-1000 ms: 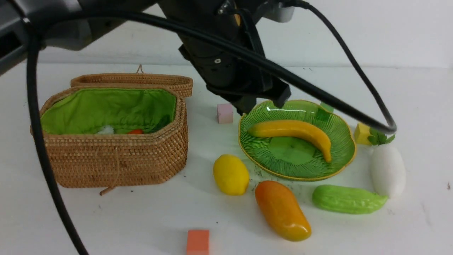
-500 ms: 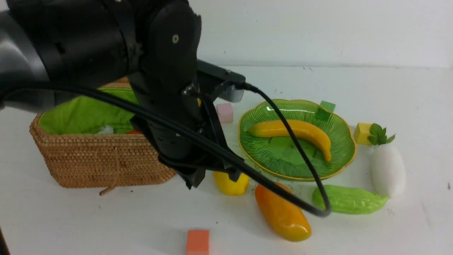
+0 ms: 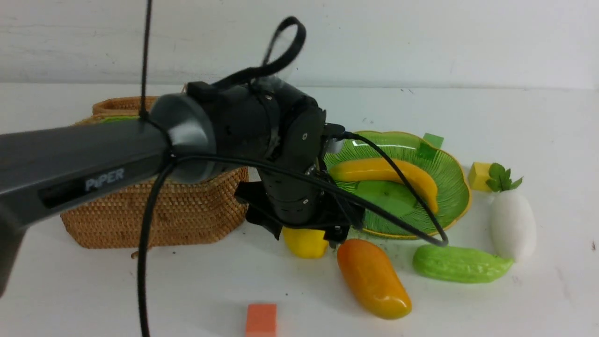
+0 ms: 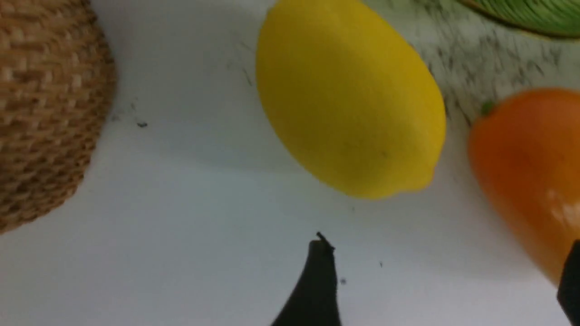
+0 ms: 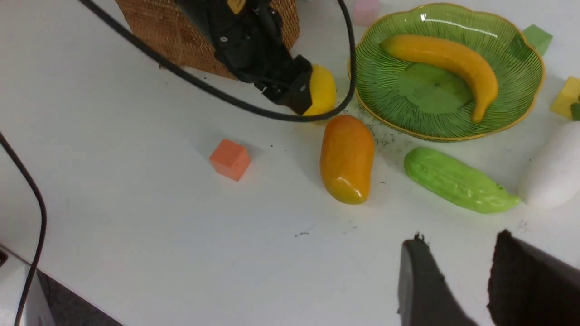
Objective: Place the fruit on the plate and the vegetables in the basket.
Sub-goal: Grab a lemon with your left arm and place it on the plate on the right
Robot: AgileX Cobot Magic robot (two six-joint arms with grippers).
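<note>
Left pincer (image 4: 446, 246) hangs low over the lemon (image 3: 305, 243) with its two dark fingers spread wide and nothing between them; in its own wrist view the lemon lies just beyond the fingertips, clear of both. The lemon rests on the white bench (image 3: 538, 117) between the basket (image 3: 187, 210) and the mango (image 3: 373, 277), near the plate's front rim. The mango lies on the bench just beside the lemon, its long side running toward the robot. The plate (image 3: 461, 206) sits to the right of the basket and carries only the banana (image 3: 388, 174), which curves across its middle. The gourd (image 3: 461, 263) lies on the bench in front of the plate's right part, and the radish (image 3: 512, 224) lies just to its right, leaves pointing away from the robot; whether the two touch I cannot tell. The left arm hides most of the basket's inside, so its contents cannot be made out. An orange cube (image 3: 261, 319) sits at the near edge, well apart from the fruit; a yellow cube (image 3: 478, 175) stands by the radish leaves, and a green cube (image 3: 433, 139) sits behind the plate. The right pincer (image 5: 457, 237) hovers above bare bench on the near side of the gourd, fingers apart and empty.
</note>
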